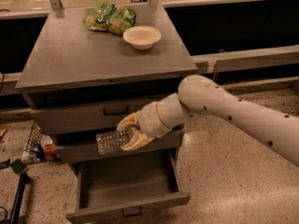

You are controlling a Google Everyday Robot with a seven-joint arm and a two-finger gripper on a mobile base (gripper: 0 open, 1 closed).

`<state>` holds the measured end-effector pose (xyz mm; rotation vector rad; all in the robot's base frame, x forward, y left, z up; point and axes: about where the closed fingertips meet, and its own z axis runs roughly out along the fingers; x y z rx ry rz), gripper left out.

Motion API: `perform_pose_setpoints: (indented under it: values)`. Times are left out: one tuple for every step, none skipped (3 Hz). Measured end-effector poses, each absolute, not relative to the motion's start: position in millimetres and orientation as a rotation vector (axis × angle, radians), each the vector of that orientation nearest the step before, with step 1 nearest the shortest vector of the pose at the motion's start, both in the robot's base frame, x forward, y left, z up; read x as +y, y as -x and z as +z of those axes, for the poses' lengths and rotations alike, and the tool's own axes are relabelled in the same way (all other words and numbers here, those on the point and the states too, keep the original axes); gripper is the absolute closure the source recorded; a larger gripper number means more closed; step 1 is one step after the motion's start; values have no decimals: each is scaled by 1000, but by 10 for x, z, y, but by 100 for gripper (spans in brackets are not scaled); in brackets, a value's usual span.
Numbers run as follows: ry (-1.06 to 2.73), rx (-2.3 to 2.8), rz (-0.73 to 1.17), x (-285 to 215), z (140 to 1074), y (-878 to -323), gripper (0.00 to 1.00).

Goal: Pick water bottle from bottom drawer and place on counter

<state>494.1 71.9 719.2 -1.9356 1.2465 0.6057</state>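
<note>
My gripper [129, 133] is shut on the water bottle [111, 141], a clear ribbed plastic bottle held lying sideways with its base pointing left. It hangs in front of the middle drawer [84, 149], above the pulled-out bottom drawer [128, 206]. The bottom drawer's inside looks empty. The grey counter [79, 55] lies above and behind the gripper. My white arm [233, 113] reaches in from the right.
A white bowl [142, 36] and a green snack bag [108, 18] sit at the back of the counter. The top drawer [98, 113] is shut. A wire rack with small items [35, 146] stands on the floor at left. A long pale ledge [247, 57] runs behind.
</note>
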Motion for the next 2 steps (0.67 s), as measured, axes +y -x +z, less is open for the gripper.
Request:
perform_pose_setpoints:
  values:
    - [1942, 1232, 589, 729, 7294, -4937, 100]
    - [1925, 1151, 506, 686, 7794, -5084, 100]
